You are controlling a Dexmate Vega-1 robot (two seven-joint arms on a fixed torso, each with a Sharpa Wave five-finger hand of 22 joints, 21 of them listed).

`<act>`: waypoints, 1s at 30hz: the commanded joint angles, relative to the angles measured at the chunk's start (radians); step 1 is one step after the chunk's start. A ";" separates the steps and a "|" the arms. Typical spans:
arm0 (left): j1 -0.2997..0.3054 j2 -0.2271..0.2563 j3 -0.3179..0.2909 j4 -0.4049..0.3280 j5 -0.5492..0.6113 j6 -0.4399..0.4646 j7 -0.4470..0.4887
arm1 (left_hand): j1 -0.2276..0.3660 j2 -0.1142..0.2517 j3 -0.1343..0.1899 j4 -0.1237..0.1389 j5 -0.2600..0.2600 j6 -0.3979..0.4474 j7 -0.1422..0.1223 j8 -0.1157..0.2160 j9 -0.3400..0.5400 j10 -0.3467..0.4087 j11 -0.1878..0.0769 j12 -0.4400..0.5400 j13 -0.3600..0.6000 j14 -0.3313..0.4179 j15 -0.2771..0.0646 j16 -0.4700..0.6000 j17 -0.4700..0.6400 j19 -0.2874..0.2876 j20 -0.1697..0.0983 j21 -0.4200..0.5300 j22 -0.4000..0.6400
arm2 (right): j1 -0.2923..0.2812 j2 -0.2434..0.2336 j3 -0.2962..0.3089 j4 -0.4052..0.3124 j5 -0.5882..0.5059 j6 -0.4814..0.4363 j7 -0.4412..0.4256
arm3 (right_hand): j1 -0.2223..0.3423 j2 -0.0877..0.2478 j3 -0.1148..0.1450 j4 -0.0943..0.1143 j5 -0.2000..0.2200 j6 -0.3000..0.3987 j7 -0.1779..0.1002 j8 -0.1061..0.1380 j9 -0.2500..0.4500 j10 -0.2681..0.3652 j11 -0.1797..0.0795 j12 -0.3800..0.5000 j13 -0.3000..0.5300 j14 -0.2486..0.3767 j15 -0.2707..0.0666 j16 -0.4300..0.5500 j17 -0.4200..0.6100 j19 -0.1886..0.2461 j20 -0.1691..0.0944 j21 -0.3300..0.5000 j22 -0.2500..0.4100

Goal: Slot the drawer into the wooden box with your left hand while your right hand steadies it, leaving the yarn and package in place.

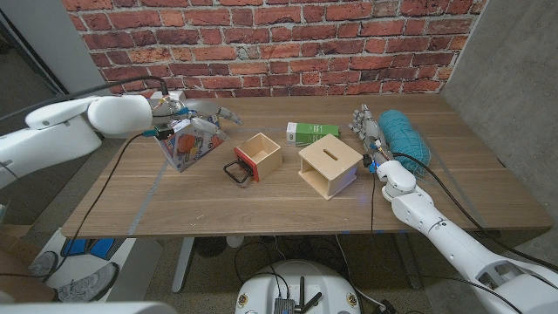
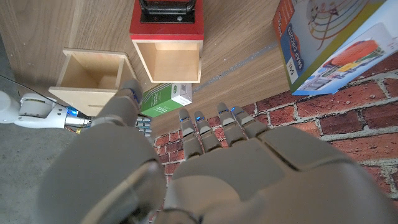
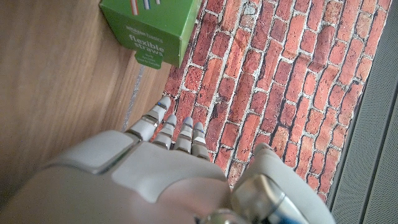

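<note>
The drawer (image 1: 259, 155), a small wooden tray with a red front and a black handle, sits on the table's middle; it also appears in the left wrist view (image 2: 166, 57). The wooden box (image 1: 328, 165) with a slot on top stands just to its right, its opening seen in the left wrist view (image 2: 93, 73). My left hand (image 1: 199, 116) hovers over the far left, above a colourful package (image 1: 187, 145), fingers apart and holding nothing (image 2: 205, 162). My right hand (image 1: 367, 129) is held level, fingers toward the brick wall, beside the teal yarn (image 1: 404, 136), right of the box, touching nothing (image 3: 168, 174).
A green carton of straws (image 1: 312, 132) lies behind the drawer and box, near the brick wall (image 3: 152, 28) (image 2: 166, 98). The colourful package (image 2: 336, 43) stands tilted left of the drawer. A cable runs from my left arm down over the table's front left.
</note>
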 commanded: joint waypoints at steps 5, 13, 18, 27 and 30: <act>-0.076 -0.026 0.058 -0.045 0.239 -0.057 -0.076 | 0.059 -0.019 -0.014 -0.001 -0.002 0.004 -0.002 -0.002 0.004 0.024 0.001 0.000 0.002 0.017 -0.178 -0.003 0.002 -0.007 -0.072 0.004 0.001 | -0.016 -0.016 0.010 -0.028 -0.003 -0.006 -0.013 | -0.010 0.025 0.009 0.003 0.003 0.000 -0.003 0.006 0.006 0.000 -0.001 0.008 -0.001 -0.001 -0.003 0.007 0.000 -0.002 0.000 0.001 0.005; -0.115 -0.061 0.089 -0.046 0.353 -0.107 -0.119 | 0.122 -0.024 -0.031 0.000 0.003 -0.024 -0.002 -0.010 0.006 0.033 -0.001 0.000 0.003 0.024 -0.178 -0.003 0.002 -0.028 -0.052 0.001 0.000 | -0.025 -0.025 0.012 -0.048 -0.004 -0.021 -0.019 | -0.009 0.025 0.010 0.002 0.003 0.001 -0.003 0.006 0.006 0.000 0.001 0.009 -0.001 -0.001 -0.003 0.007 -0.003 -0.002 0.001 0.001 0.005; -0.126 -0.085 0.100 -0.040 0.393 -0.130 -0.131 | 0.143 -0.025 -0.036 0.001 0.003 -0.027 0.007 -0.010 0.007 0.030 -0.002 -0.003 0.003 0.029 -0.178 -0.003 0.003 -0.031 -0.046 0.003 0.000 | -0.032 -0.027 0.015 -0.059 -0.005 -0.021 -0.026 | -0.009 0.025 0.011 0.002 0.003 0.001 -0.003 0.006 0.006 0.000 0.001 0.008 -0.001 -0.001 0.000 0.007 -0.005 -0.003 0.002 0.001 0.005; -0.148 -0.137 0.136 -0.024 0.463 -0.162 -0.161 | 0.184 -0.030 -0.060 0.003 0.002 -0.035 0.044 -0.009 0.007 0.023 0.019 -0.005 0.002 0.041 -0.172 -0.002 0.001 -0.036 -0.057 0.004 0.000 | -0.047 -0.034 0.019 -0.077 -0.004 -0.027 -0.037 | -0.009 0.025 0.013 0.001 0.003 0.001 -0.002 0.006 0.006 0.000 -0.001 0.008 -0.001 -0.001 0.002 0.008 -0.007 -0.003 0.003 0.001 0.005; -0.152 -0.149 0.143 -0.022 0.490 -0.165 -0.163 | 0.193 -0.030 -0.068 0.004 0.002 -0.046 0.053 -0.012 0.007 0.019 0.023 -0.006 0.002 0.047 -0.172 -0.002 0.000 -0.043 -0.058 0.002 0.000 | -0.049 -0.035 0.020 -0.080 -0.005 -0.028 -0.038 | -0.009 0.025 0.013 0.001 0.003 0.001 -0.002 0.006 0.006 -0.001 0.000 0.008 -0.001 -0.001 0.002 0.008 -0.008 -0.003 0.004 0.001 0.005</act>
